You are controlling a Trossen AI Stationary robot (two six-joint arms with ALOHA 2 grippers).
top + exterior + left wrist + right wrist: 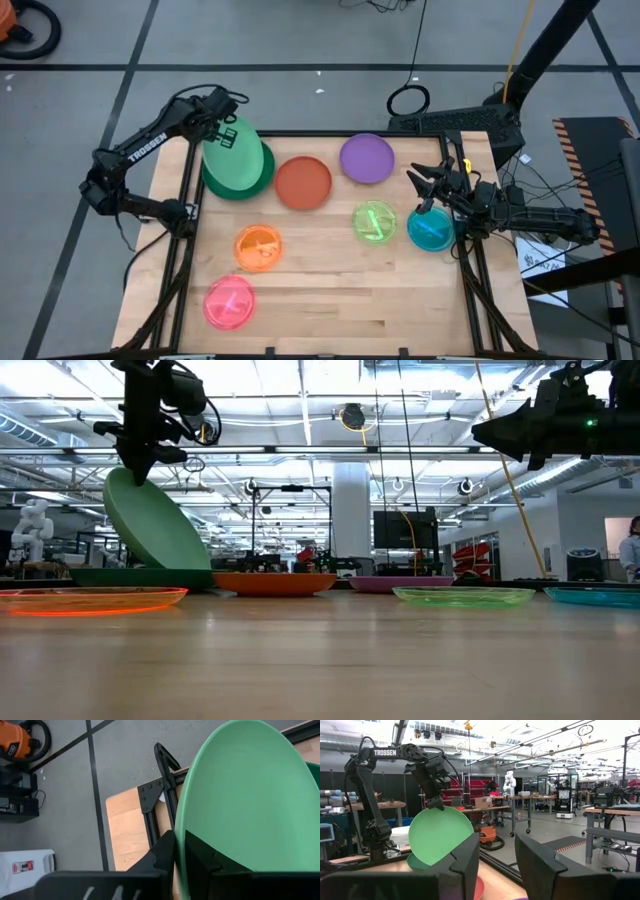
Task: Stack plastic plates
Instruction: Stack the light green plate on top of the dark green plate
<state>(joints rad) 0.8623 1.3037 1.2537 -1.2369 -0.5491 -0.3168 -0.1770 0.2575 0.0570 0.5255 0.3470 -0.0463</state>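
Observation:
My left gripper (228, 132) is shut on the light green plate (238, 155), which stands tilted over the dark green plate (265, 178) at the table's far left. Flat on the table lie the red-orange plate (303, 183), purple plate (367, 158), lime plate (375, 222), teal plate (432, 231), orange plate (258, 247) and pink plate (230, 303). My right gripper (422, 190) hovers open above the table's right side, just beyond the teal plate, and touches nothing. My left gripper pinches the light green plate's raised far rim (181, 837) between its two fingers, one finger (200, 857) on the hollow face and one on the back. The fingers come from above, pointing down (138, 468). The plate slants steeply, its lower edge (195, 565) on the dark green plate (140, 576).
The black table frame (190, 170) runs close along the left edge beside the held plate, with the floor beyond it. Bare wood lies along the near side (340, 300) between the pink plate and the right edge. Cables and equipment stand off the table's right side (540, 215).

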